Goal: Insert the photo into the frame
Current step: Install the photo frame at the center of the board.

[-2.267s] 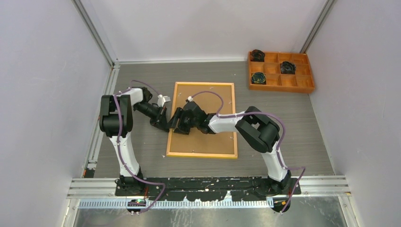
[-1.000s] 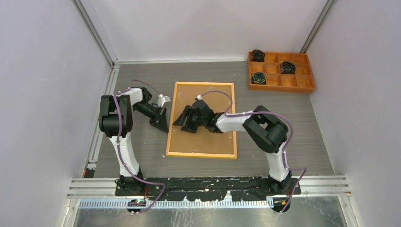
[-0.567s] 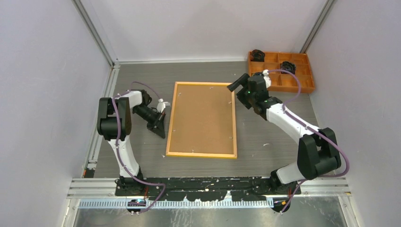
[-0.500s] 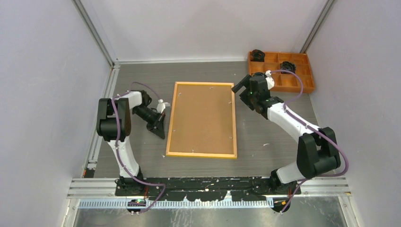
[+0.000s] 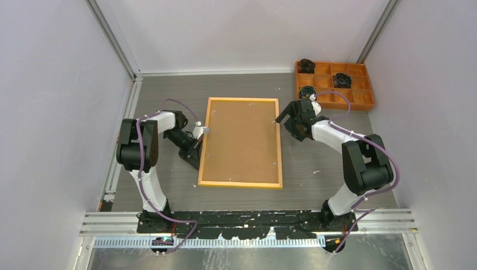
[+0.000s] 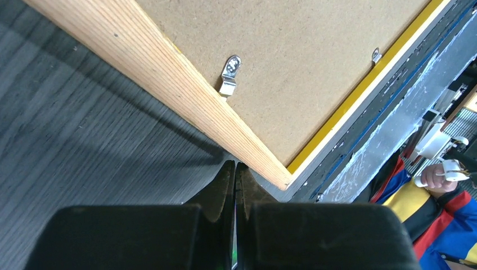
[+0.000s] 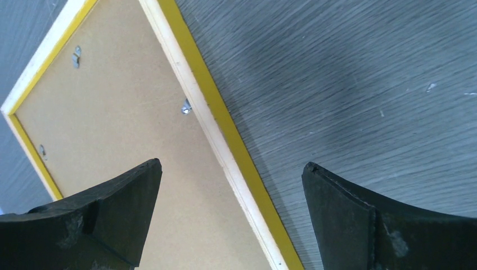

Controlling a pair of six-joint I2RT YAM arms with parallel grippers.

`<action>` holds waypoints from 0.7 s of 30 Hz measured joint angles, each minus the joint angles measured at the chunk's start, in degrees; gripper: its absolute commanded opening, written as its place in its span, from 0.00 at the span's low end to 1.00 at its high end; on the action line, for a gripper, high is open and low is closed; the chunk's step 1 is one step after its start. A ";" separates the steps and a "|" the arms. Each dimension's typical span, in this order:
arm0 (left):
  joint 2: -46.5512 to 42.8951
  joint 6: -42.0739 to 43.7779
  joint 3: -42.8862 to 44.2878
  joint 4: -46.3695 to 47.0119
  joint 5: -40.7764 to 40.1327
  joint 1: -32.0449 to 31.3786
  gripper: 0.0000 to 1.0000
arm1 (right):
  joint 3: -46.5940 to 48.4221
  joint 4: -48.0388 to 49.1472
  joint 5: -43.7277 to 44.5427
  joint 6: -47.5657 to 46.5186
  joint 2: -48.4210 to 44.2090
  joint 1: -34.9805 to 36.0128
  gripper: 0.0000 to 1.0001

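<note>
**Q:** Where does the frame [image 5: 241,183] lie?

**A:** Face down at mid-table, long axis running near to far, with the brown backing board [image 5: 242,140] seated in it. The photo is not visible.

**Q:** And the arms?

**A:** The right gripper [image 7: 229,164], jaws spread wide and empty, straddles the right rail toward the far corner. The left gripper [image 6: 235,169], clenched on nothing, points at the left rail's outer edge, just beside it.

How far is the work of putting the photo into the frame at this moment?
Done, apparently: the yellow-bordered wooden frame lies face down, brown backing board inside; the photo is hidden, so unconfirmed. In hand: nothing held; left gripper shut beside one edge, right gripper open above the opposite edge. Left: likely securing the small metal clips.
</note>
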 measured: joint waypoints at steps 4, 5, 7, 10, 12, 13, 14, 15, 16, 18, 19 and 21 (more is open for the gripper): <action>-0.66 0.02 -0.85 0.44 0.13 -0.09 0.00 | -1.20 1.44 -1.03 1.31 -1.68 0.22 0.91; -1.03 0.07 -0.85 0.15 0.22 -0.09 0.00 | -2.03 1.46 -0.98 1.68 -3.32 0.57 0.89; -1.73 0.26 -0.46 -0.50 0.35 -0.07 0.01 | -2.93 1.16 -0.76 2.71 -6.67 1.25 0.85; -1.86 0.26 1.62 -1.33 1.25 0.57 0.09 | -3.52 1.60 0.76 4.90 -11.93 5.07 0.81; -1.25 -0.02 4.48 -2.01 2.78 1.73 0.12 | -3.67 2.80 2.12 7.04 -14.32 10.19 0.81; -0.52 -0.04 5.90 -2.40 3.63 2.27 0.12 | -3.65 3.65 2.27 8.00 -14.56 12.81 0.81; 0.50 -0.22 7.56 -2.62 4.57 2.84 0.12 | -3.52 4.79 2.51 9.11 -14.21 16.09 0.81; 1.99 -0.42 9.29 -2.43 5.46 3.39 0.13 | -3.30 5.81 2.47 10.25 -13.18 18.82 0.80; 3.37 -0.61 10.38 -2.16 6.14 3.69 0.12 | -3.04 7.23 2.25 11.41 -11.43 21.66 0.80; 5.53 -1.18 10.91 -1.62 6.73 4.28 0.12 | -2.12 10.05 1.46 13.51 -6.56 26.34 0.78; 6.49 -1.46 10.84 -1.70 6.84 4.46 0.11 | -1.38 11.45 0.85 14.67 -3.37 28.37 0.76; 7.39 -1.68 10.64 -1.75 6.97 4.42 0.10 | 0.17 13.38 -0.31 16.22 2.08 30.99 0.73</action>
